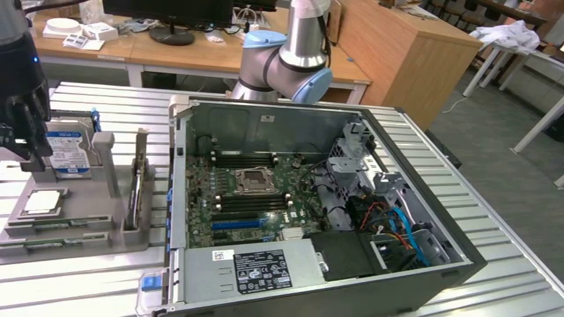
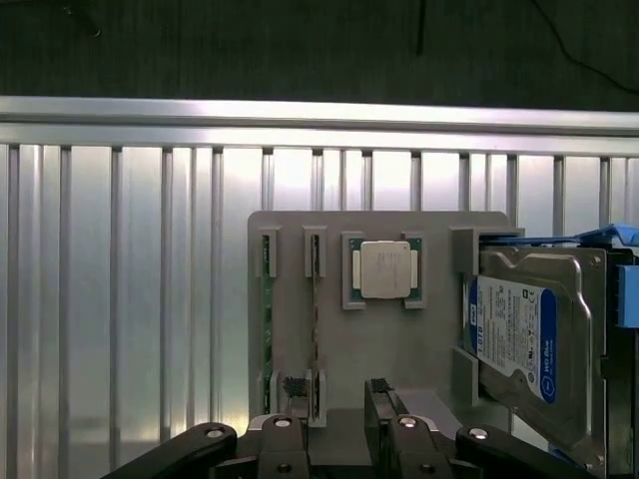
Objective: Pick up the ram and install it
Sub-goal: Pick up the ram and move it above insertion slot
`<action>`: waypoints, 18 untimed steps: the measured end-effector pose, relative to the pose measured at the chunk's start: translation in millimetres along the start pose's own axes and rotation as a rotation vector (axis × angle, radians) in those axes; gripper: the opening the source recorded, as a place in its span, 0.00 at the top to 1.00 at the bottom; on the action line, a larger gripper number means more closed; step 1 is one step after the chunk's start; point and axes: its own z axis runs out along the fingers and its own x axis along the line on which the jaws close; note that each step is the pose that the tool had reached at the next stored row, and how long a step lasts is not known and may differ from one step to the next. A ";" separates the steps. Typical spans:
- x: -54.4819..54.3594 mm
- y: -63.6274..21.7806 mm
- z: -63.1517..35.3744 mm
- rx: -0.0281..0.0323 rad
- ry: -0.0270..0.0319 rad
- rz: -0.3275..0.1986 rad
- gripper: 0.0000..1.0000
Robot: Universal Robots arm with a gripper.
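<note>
Two ram sticks stand on edge in slots of the grey holder (image 2: 329,349): one ram stick (image 2: 268,329) by the holder's edge and a second ram stick (image 2: 316,309) beside it. In the exterior view the ram sticks (image 1: 55,226) show as thin green strips along the holder's near side. My gripper (image 2: 337,394) hangs open above the holder with nothing in it. The second stick lines up between the fingertips (image 2: 295,389), closer to one of them. In the exterior view the gripper (image 1: 25,150) is at the far left, over the holder.
The holder also carries a CPU (image 2: 384,269), a hard drive (image 2: 519,339) with a blue-white label, and an upright expansion card (image 1: 137,191). An open PC case (image 1: 414,152) lies to the exterior view's right, with black memory slots (image 1: 245,158) flanking the CPU socket (image 1: 253,179).
</note>
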 end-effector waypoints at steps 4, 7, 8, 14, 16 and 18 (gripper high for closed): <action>0.1 0.0 4.7 0.0037 0.0005 -0.003 0.64; 0.3 -0.1 8.3 0.0062 0.0010 -0.005 0.64; 0.3 -0.1 9.5 0.0069 0.0011 -0.006 0.64; 0.5 -0.1 16.2 0.0118 0.0022 -0.010 0.64; 0.6 -0.1 18.5 0.0138 0.0026 -0.012 0.64; 0.6 -0.1 20.6 0.0154 0.0031 -0.013 0.64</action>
